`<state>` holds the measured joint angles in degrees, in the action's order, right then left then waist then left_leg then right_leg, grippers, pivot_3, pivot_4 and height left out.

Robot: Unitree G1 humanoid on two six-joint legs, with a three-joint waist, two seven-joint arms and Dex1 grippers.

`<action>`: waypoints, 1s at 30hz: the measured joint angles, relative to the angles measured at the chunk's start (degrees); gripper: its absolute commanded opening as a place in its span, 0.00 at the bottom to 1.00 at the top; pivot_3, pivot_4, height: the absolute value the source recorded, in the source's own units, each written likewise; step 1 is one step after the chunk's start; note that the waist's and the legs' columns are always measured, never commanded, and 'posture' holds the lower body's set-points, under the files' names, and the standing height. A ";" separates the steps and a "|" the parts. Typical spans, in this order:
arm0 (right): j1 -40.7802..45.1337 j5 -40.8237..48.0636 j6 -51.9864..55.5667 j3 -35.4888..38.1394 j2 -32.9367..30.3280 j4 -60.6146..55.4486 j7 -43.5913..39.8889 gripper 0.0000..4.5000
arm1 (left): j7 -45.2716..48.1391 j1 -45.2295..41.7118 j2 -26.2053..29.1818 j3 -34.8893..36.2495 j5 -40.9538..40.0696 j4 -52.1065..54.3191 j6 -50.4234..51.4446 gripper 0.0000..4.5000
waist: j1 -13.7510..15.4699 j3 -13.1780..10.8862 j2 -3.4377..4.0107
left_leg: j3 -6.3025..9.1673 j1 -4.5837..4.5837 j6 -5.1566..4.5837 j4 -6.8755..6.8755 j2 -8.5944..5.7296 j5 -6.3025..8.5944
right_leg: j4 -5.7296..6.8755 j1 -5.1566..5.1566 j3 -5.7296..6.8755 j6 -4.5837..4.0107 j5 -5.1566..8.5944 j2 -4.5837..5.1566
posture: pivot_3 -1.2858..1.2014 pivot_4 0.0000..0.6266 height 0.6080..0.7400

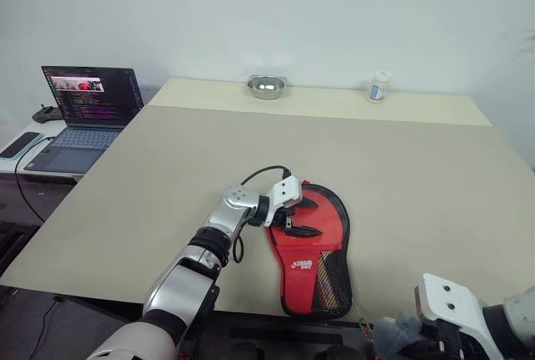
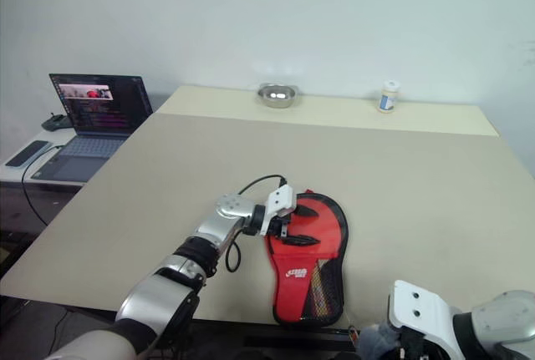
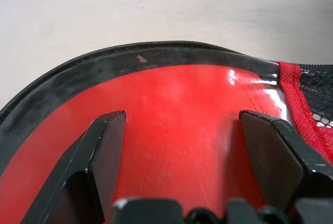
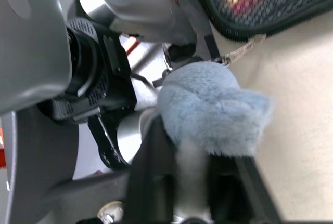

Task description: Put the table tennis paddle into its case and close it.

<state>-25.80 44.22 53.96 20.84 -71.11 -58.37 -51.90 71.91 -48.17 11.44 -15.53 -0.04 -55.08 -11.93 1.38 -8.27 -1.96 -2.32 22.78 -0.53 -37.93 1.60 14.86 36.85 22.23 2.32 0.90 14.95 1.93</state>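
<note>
While the red and black case [image 1: 314, 253] lies flat on the table [image 1: 418, 176] near its front edge, the left gripper [image 1: 294, 223] rests on the round red end with its fingers spread wide. Below the front edge, the right gripper [image 4: 195, 182] pinches a fluffy grey ball [image 4: 210, 109].

Steel bowl [image 1: 267, 86] and white bottle [image 1: 379, 87] at far edge of beige table [image 1: 418, 176], well apart. Open laptop [image 1: 86, 116] left of table, phone [image 1: 20, 144] beside it.
</note>
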 measured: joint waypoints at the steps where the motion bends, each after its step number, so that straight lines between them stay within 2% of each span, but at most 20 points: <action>1: 0.57 1.17 0.61 0.87 0.22 0.12 -0.26 0.46 | -0.04 -0.02 0.03 0.00 0.00 -0.01 0.00 0.85 | -0.01 0.00 0.00 | 0.00 0.00 0.00 0.00 0.00 0.00 | 0.00 0.00 0.00 0.00 0.00 0.00 | 0.52 0.24 1.00; 8: 12.79 9.37 4.12 4.93 -0.45 6.43 -0.58 0.99 | -0.51 -0.87 0.06 -0.01 0.10 -0.87 -0.01 0.85 | -0.08 -0.01 -0.01 | 0.04 -0.05 0.00 -0.02 0.02 0.00 | 0.02 -0.02 0.04 -0.01 0.00 0.01 | 0.52 0.24 1.00; 11: 18.02 7.03 2.92 1.83 1.51 9.75 2.61 0.99 | -0.41 -0.82 0.01 0.01 0.10 -0.59 -0.01 0.85 | -0.06 0.02 0.03 | 0.05 -0.04 0.00 0.02 0.02 0.00 | 0.01 -0.02 0.05 -0.03 0.02 0.01 | 0.52 0.24 1.00; 17: 31.87 -0.34 -4.07 -9.38 12.85 19.54 8.92 0.99 | 0.21 0.64 1.49 0.09 -0.11 5.73 2.71 0.85 | -0.19 -0.24 -0.08 | 0.04 0.11 0.00 -0.02 0.01 -0.01 | 0.05 0.10 0.03 -0.02 0.00 0.00 | 0.52 0.24 1.00; 21: 34.89 -8.17 -11.85 -15.37 19.44 29.69 9.84 0.99 | 1.29 2.46 5.93 0.66 -1.41 15.02 9.70 0.85 | -0.46 -0.69 0.07 | -0.02 0.40 0.00 0.02 0.01 -0.01 | 0.14 0.47 -0.06 -0.05 0.01 -0.08 | 0.52 0.24 1.00; 24: 36.92 -14.02 -18.24 -18.18 24.26 38.99 10.31 0.99 | -0.13 3.09 8.05 3.61 -3.70 22.27 15.25 0.85 | -0.43 -0.84 0.29 | -0.01 1.10 0.03 -0.14 0.00 -0.05 | 0.37 1.21 -0.10 -0.32 -0.17 -0.34 | 0.52 0.24 1.00; 30: 43.02 -21.31 -30.51 -19.57 30.67 57.20 9.82 0.99 | -6.94 8.99 9.92 8.74 -8.75 40.35 27.19 0.85 | -0.43 -1.04 0.62 | -0.05 1.09 0.03 -0.12 -0.01 -0.05 | 0.35 1.20 -0.14 -0.35 -0.19 -0.38 | 0.52 0.24 1.00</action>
<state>17.22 22.91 23.45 1.27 -40.45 -1.17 -42.08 64.98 -39.18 21.36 -6.79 -8.79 -14.74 15.26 0.95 -9.31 -1.34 -2.38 23.87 -0.51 -38.05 1.59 14.81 37.19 23.44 2.17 0.55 14.77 1.56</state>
